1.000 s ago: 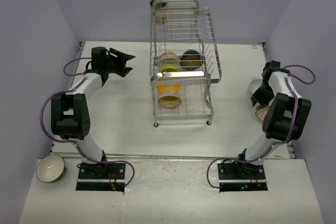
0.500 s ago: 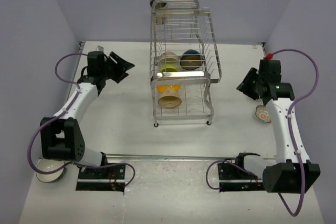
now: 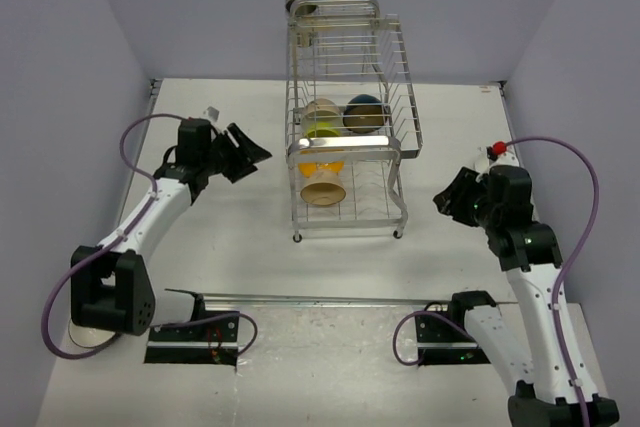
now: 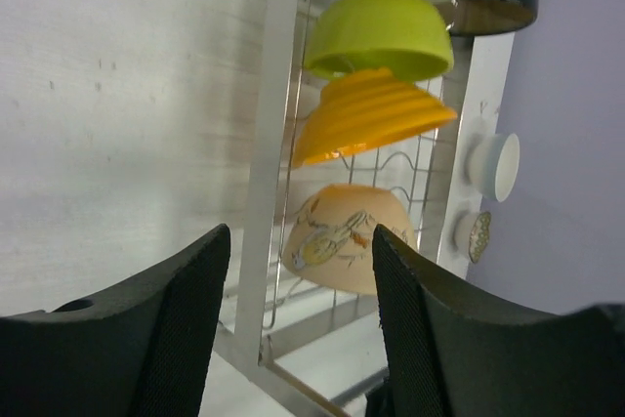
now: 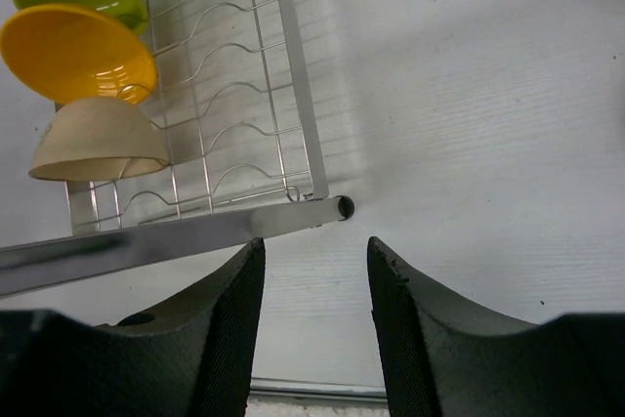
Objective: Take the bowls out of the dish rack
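Note:
The chrome dish rack (image 3: 398, 119) stands at the table's middle back. Its lower tier holds a cream painted bowl (image 3: 323, 187), an orange bowl (image 3: 321, 165) and a green bowl (image 3: 322, 133) on edge in a row, with a beige bowl (image 3: 320, 109) and a dark blue bowl (image 3: 363, 114) behind. My left gripper (image 3: 250, 155) is open, left of the rack and apart from it, facing the cream bowl (image 4: 342, 239). My right gripper (image 3: 452, 197) is open and empty, right of the rack's front corner. In the right wrist view the rack's front bar (image 5: 176, 236) lies beyond the fingertips.
Past the rack, the left wrist view shows a white bowl (image 4: 495, 165) and a patterned bowl (image 4: 477, 234) on the table's right side; the right arm hides them from above. Lavender-grey walls close in the left, back and right. A metal strip (image 3: 330, 299) edges the table's near side.
The left gripper has come toward the table's near side. The right arm has swung from the far right edge toward the rack's front corner, its jaws opening wider.

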Robot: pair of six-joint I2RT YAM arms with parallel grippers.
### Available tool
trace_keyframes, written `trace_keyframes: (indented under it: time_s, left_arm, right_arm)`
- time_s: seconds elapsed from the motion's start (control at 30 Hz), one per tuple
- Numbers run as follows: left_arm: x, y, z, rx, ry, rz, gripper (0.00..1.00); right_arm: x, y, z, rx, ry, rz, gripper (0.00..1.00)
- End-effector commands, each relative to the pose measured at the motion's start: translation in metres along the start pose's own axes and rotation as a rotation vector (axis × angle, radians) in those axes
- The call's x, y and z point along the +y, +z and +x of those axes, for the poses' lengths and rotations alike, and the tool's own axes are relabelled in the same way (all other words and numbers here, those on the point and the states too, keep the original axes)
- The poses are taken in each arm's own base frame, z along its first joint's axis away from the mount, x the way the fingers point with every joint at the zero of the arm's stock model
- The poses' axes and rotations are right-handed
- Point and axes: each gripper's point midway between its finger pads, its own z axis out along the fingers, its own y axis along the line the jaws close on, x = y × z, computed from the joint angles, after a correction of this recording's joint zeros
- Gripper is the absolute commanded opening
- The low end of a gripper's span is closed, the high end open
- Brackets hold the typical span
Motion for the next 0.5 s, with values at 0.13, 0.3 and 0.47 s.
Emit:
trace_keyframes:
  time_s: [0.13,0.3,0.47]
  left_arm:
    - [-0.013,-0.043,0.057,0.107,-0.330,0.129,0.62]
    - [-0.038,-0.077,0.038,-0.054,-0.488,0.223,0.62]
    - [-0.034,-0.074,0.034,-0.152,-0.639,0.214,0.67]
  right_arm:
    - [0.006,0.005,-0.013,-0.121,-0.004,-0.058,0.48]
    - [0.006,-0.003,-0.016,-0.158,-0.006,-0.067,0.48]
    - [0.008,0.000,-0.014,-0.154,-0.014,-0.085,0.48]
